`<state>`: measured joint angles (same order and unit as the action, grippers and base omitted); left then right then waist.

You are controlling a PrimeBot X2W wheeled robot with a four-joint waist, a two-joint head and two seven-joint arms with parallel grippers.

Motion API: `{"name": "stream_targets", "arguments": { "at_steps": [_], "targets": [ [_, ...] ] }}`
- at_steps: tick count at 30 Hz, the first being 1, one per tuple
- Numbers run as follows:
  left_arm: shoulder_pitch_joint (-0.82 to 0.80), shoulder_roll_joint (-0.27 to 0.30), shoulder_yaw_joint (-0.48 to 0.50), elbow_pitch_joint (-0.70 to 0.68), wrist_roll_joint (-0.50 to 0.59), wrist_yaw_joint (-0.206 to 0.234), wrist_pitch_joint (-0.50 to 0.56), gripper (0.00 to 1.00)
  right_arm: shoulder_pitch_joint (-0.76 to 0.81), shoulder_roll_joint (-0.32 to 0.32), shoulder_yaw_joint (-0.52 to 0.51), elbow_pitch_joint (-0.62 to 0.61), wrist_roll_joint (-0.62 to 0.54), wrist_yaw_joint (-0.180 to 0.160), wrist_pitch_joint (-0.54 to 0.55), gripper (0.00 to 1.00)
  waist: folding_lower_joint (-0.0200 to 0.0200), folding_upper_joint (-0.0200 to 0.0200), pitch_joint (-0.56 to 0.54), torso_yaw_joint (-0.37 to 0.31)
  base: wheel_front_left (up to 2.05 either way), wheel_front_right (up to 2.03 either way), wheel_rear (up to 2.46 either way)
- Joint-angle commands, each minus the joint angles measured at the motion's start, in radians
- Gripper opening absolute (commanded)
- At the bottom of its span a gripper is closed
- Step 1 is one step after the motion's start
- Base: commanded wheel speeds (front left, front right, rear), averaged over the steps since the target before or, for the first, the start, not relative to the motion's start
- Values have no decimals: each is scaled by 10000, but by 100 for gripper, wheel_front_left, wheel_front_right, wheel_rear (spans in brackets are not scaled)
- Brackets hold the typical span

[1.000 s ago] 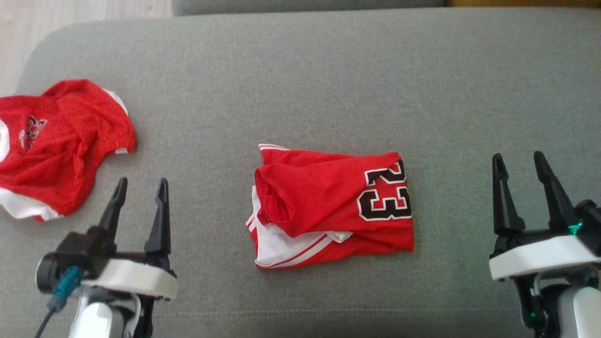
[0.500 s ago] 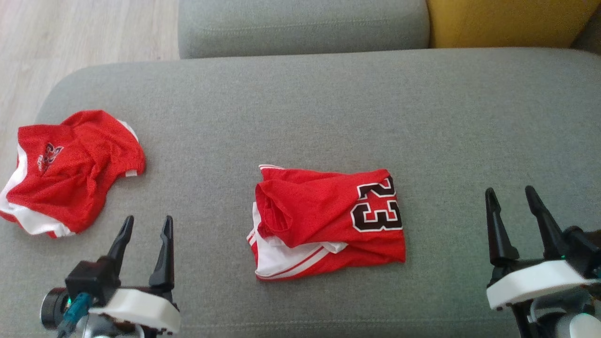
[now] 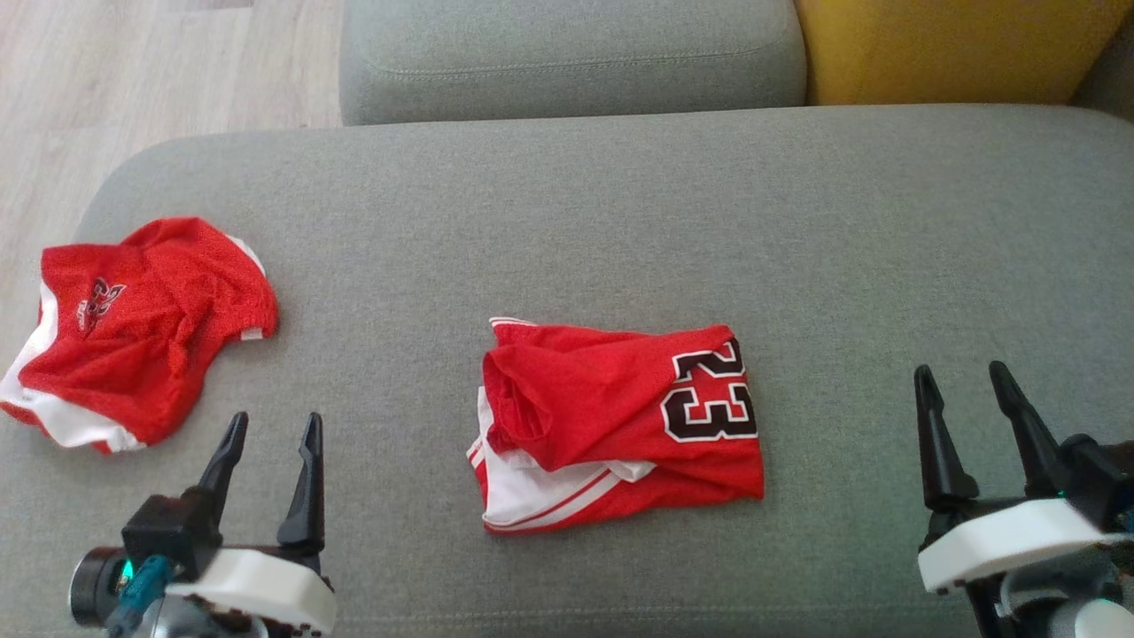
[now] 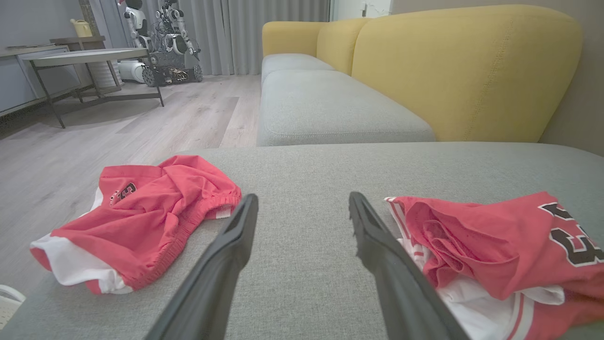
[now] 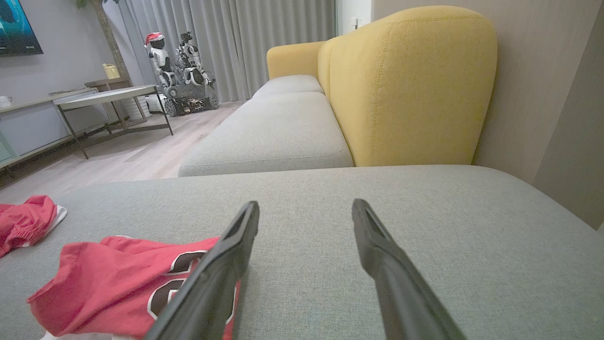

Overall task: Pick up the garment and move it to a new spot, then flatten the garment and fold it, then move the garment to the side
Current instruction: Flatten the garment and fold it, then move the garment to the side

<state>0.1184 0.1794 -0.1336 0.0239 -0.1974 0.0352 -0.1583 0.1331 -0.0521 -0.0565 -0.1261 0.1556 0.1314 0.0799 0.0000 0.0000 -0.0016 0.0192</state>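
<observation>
The shorts (image 3: 142,328) lie bunched at 9 o'clock on the grey seat (image 3: 620,221), close to its left edge and not folded. Whether they were set aside or wait their turn cannot be told.

The left gripper (image 3: 275,418) hovers at 7 o'clock, jaws spread and empty, between the shorts and the jersey but touching neither.

The jersey (image 3: 611,416), taken here as the task's garment, sits near the middle of the seat, a little toward 6 o'clock. It is doubled into a rough rectangle, with the 23 facing up at its 3 o'clock end and white trim showing at 7 o'clock. The top layer is rumpled, so the fold looks done but loose. What seems left is carrying it to the side.

The right gripper (image 3: 959,369) waits at 4 o'clock, jaws spread and empty, well apart from the jersey.

Nothing lies between either gripper and the jersey. The shorts take up the 9 o'clock side, while bare seat lies toward 3 o'clock. Floor (image 3: 133,80) shows at 11 o'clock and a yellow backrest (image 3: 939,49) at 1 o'clock. A table (image 4: 85,56) and another robot (image 4: 165,38) stand far across the room.
</observation>
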Motion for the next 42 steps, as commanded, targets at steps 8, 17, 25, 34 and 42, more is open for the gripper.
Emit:
{"name": "stream_targets", "arguments": {
  "at_steps": [8,17,25,34,42],
  "targets": [
    [-373,172,240,-554,-12,109,84,100,-324,-121,196,-366,-23,-7,9,100,0,0,54,24,0,0,0],
    [-386,198,178,-642,-60,170,104,100,-389,-113,162,-296,-5,-7,27,100,0,0,96,81,0,0,0],
    [-715,224,118,-608,-141,109,-40,100,-902,-103,218,89,160,-7,71,100,0,0,504,253,0,0,0],
    [-1901,56,-215,-121,-164,-169,-448,100,-2709,-34,1532,2637,572,-7,466,100,0,0,1558,834,0,0,0],
    [-2457,-55,-311,402,-185,-263,-775,100,-3200,11,2215,4900,1094,-7,1811,100,0,0,1953,1068,0,0,0]
  ]
}}
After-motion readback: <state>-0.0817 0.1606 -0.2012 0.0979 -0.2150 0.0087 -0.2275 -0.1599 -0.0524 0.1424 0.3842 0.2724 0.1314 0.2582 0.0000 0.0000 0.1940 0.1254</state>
